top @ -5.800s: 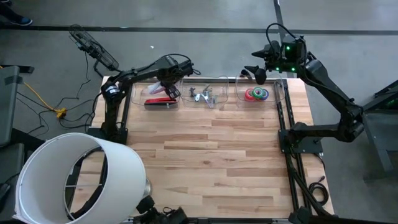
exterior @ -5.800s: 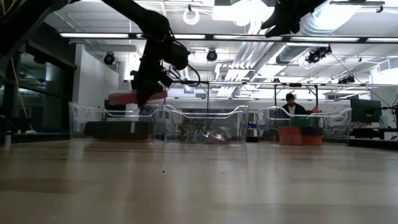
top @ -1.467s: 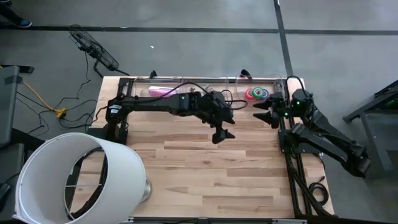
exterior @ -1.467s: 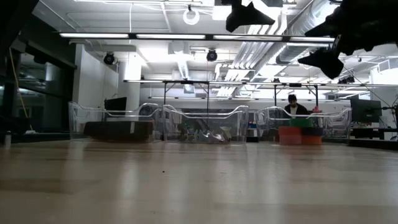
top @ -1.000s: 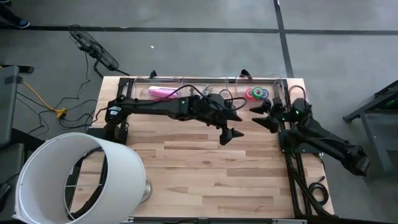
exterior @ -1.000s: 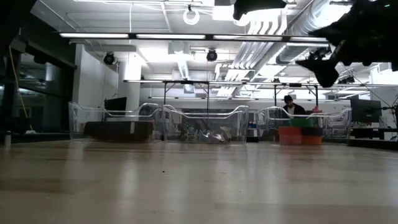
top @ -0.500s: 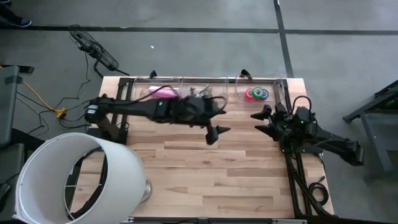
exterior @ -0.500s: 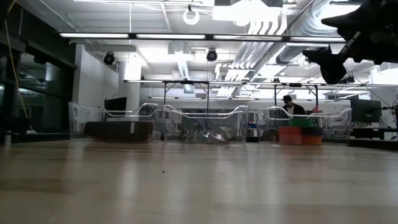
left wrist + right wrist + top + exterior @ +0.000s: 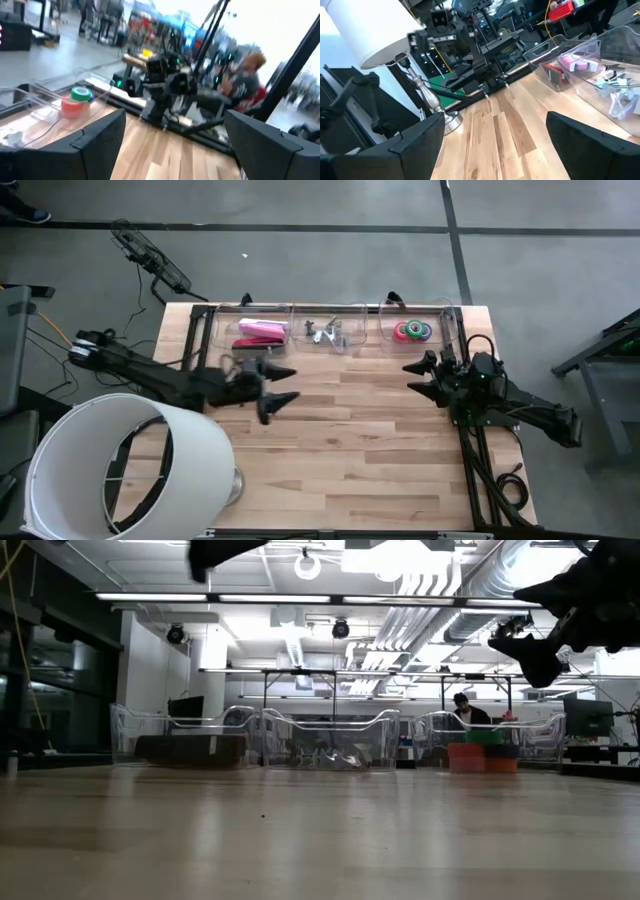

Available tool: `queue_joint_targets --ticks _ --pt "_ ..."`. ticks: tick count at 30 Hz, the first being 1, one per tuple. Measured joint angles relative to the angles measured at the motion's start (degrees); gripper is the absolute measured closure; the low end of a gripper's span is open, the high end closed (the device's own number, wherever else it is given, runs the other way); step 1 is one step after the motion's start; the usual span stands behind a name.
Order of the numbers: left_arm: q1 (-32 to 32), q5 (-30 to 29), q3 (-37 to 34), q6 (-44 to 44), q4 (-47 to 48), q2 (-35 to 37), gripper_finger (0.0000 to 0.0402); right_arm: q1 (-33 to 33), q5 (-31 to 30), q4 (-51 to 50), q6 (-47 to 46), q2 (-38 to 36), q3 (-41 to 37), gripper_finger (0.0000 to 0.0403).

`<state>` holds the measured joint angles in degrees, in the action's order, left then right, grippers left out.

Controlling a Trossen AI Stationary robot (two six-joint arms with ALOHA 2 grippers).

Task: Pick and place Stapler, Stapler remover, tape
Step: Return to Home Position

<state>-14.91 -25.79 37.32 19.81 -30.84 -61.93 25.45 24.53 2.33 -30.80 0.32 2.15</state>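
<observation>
The tape rolls (image 9: 413, 331) lie bunched together in the right transparent bin (image 9: 447, 328) at the far edge of the wooden counter (image 9: 340, 460). From above, red-orange, green and blue-purple rings show. The low view gives them side-on, a green roll sitting on red-orange ones. The middle bin (image 9: 360, 320) beside it holds a tangle of stapler removers (image 9: 325, 332). The left bin (image 9: 225, 330) holds a pink stapler (image 9: 262, 329) with a darker red stapler (image 9: 254, 346) just in front of it. In the low view these staplers read only as a dark, low shape. The left pincer (image 9: 283, 386) hangs above the counter just in front of the left bin, spread wide and holding nothing. Its wrist view shows the two fingers (image 9: 95, 145) far apart and looks across to the tape and the right arm. The right pincer (image 9: 413, 378) hangs near the counter's right edge, in front of the right bin, also wide open and empty. Its wrist view shows the spread fingers (image 9: 592, 145) and looks past them to the pink stapler in its bin. It also takes in a lamp with a large white shade (image 9: 120, 465), which the high view places at the counter's near left corner. The low view shows a person (image 9: 468, 710) in the room beyond the bins.
</observation>
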Motion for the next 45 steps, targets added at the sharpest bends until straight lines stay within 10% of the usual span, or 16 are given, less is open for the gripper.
queue_joint_targets --ticks 16,26,45 --pt "-3.1 -0.5 -32.3 -0.8 -8.7 37.6 0.0070 0.0 -3.8 1.8 -1.7 -0.1 0.0 0.0063" --pt "-3.1 2.6 -35.4 -0.2 21.1 61.9 0.0070 0.0 -4.5 0.8 -6.7 0.0 0.0 0.0063" --pt "-3.1 -2.5 -32.2 2.7 40.9 61.3 0.0069 0.0 -4.5 -0.2 -7.2 0.5 0.0 0.0063"
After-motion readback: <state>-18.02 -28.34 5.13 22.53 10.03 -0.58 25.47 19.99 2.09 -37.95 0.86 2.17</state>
